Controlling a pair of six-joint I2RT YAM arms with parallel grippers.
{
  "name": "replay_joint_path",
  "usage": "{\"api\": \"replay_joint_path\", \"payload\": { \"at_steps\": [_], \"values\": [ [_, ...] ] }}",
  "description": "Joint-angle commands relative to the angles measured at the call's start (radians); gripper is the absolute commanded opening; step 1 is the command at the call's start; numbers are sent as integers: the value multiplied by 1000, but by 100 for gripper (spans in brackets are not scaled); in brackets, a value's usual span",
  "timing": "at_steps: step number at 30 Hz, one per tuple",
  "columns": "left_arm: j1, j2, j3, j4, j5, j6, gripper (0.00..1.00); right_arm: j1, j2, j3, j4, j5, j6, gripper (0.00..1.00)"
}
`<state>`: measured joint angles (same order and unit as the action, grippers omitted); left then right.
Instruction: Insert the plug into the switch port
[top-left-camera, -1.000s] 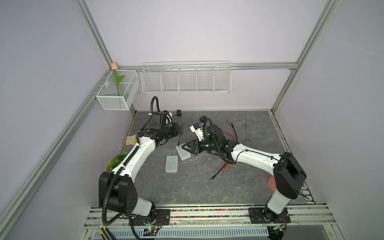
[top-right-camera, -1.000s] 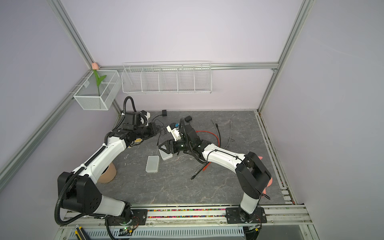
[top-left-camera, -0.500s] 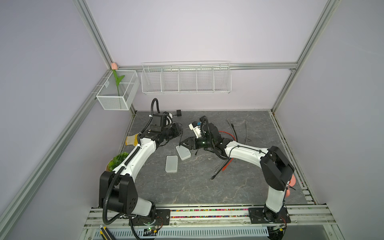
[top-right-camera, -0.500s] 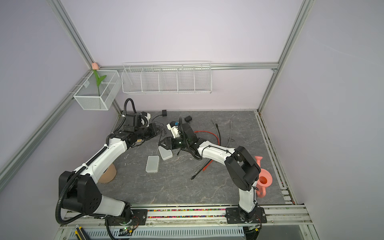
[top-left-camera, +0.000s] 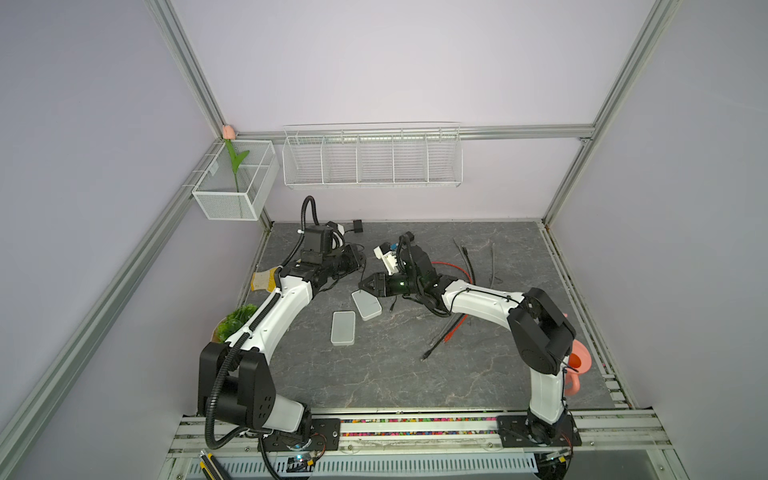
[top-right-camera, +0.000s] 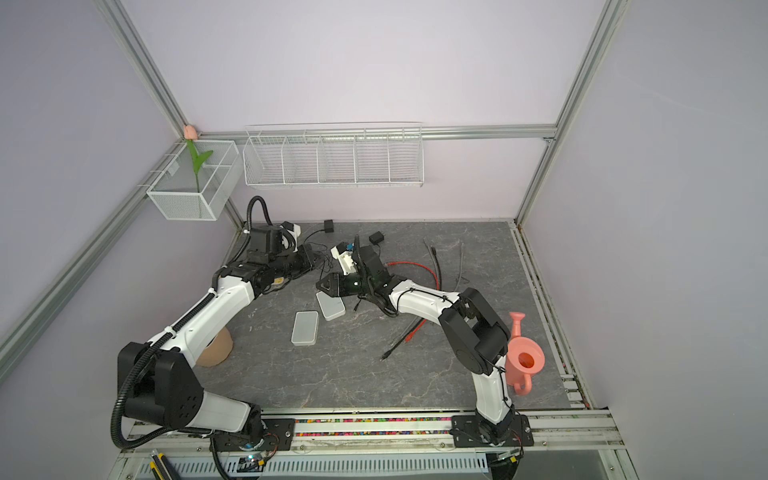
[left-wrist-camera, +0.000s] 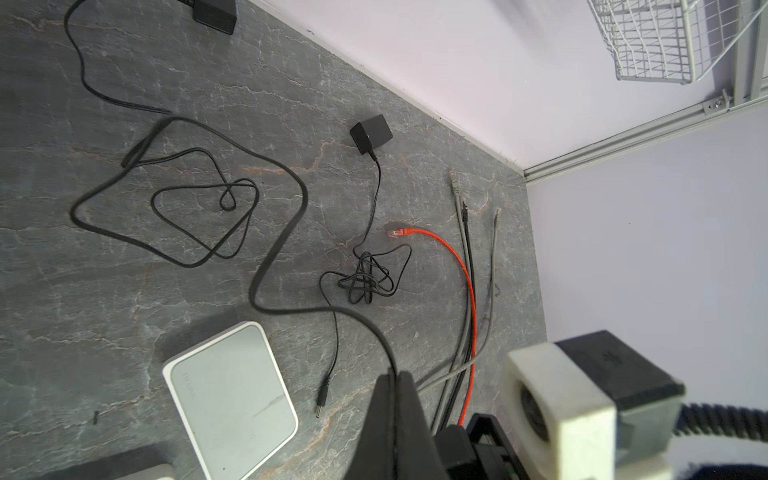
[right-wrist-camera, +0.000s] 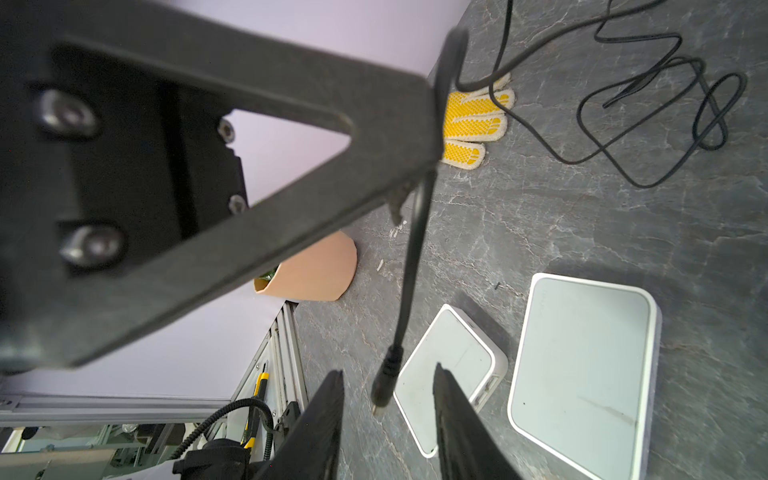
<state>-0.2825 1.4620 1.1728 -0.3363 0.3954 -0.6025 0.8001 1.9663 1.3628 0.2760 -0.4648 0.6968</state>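
Though the left pincer (left-wrist-camera: 395, 380) clamps the cable (right-wrist-camera: 410, 270), its plug (right-wrist-camera: 384, 380) dangles between the parted fingers (right-wrist-camera: 453, 415) of the right pincer (right-wrist-camera: 387, 374) (untouched, apparently); one finger partly hides the ports (right-wrist-camera: 489, 388) on the switch (right-wrist-camera: 453, 349).

A long white wire rack (top-left-camera: 372, 156) with five compartments hangs on the back wall above the grey stone-patterned table (top-left-camera: 415, 374). Just beside the rack's left end hangs a small white mesh basket (top-left-camera: 232, 199) holding an artificial tulip with a pink bud and green stem (top-left-camera: 236, 164). In front of the rack's right end lie a red network cable (left-wrist-camera: 453, 253) and thin grey cables (left-wrist-camera: 493, 266), with a pink plastic watering can (top-right-camera: 524, 359) much farther out. Out from its left end are a cream work glove with yellow grip dots (right-wrist-camera: 478, 120) and a tan faceted pot of green leaves (top-right-camera: 216, 349).
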Motion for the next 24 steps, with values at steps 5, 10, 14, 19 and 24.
{"api": "replay_joint_path", "payload": {
  "at_steps": [5,10,14,19,24],
  "values": [
    [-4,-21,-18,28,18,-18,0,-4,29,32,73,-9,43,35],
    [-4,-23,-23,32,20,-19,0,-3,38,39,99,-17,59,35],
    [-4,-24,-26,37,20,-23,0,-3,38,42,108,-26,65,34],
    [-4,-24,-27,41,19,-25,0,-4,41,41,105,-32,68,31],
    [-4,-25,-27,45,14,-28,0,-3,39,28,106,-31,69,31]
  ]
}}
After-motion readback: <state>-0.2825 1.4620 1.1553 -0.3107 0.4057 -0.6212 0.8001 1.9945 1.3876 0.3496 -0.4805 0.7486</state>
